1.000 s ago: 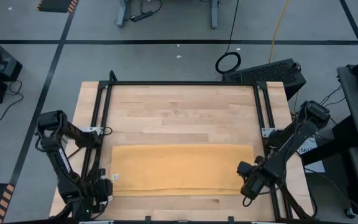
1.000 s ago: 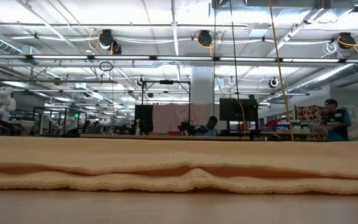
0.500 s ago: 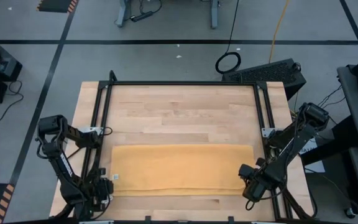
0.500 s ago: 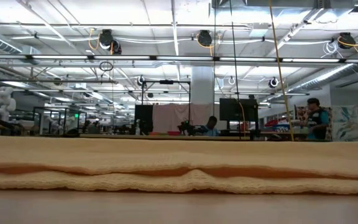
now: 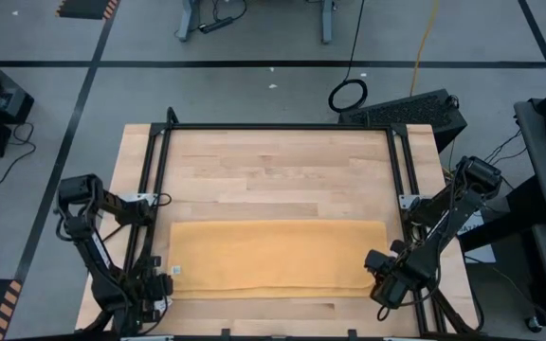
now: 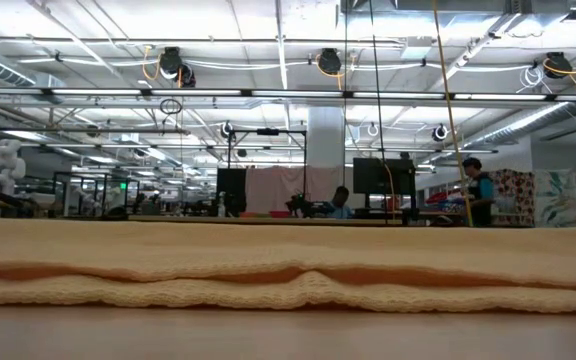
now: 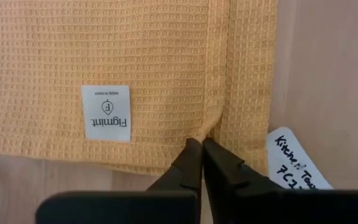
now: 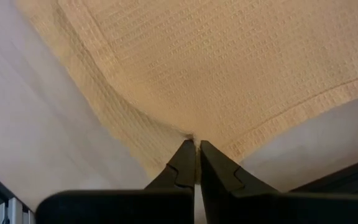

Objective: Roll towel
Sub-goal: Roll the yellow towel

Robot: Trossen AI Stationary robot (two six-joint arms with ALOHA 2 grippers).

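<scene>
While overhead hides grips | wrists: both grippers (image 7: 201, 142) (image 8: 196, 144) pinch towel (image 5: 268, 256) corners

Your left gripper (image 7: 201, 144) is now pinched shut on the towel (image 5: 273, 256) at its near-left corner, fingertips together on the hem beside the white label (image 7: 106, 112); a second ago its jaws stood apart. That arm's elbow sits a touch lower and further in than it did then. Your right arm has eased slightly toward the near edge, its gripper (image 8: 196, 148) now a little nearer the table's front. Behind the table, the person (image 6: 479, 192) has walked leftward across the room, from the far right to beside the yellow cable.
</scene>
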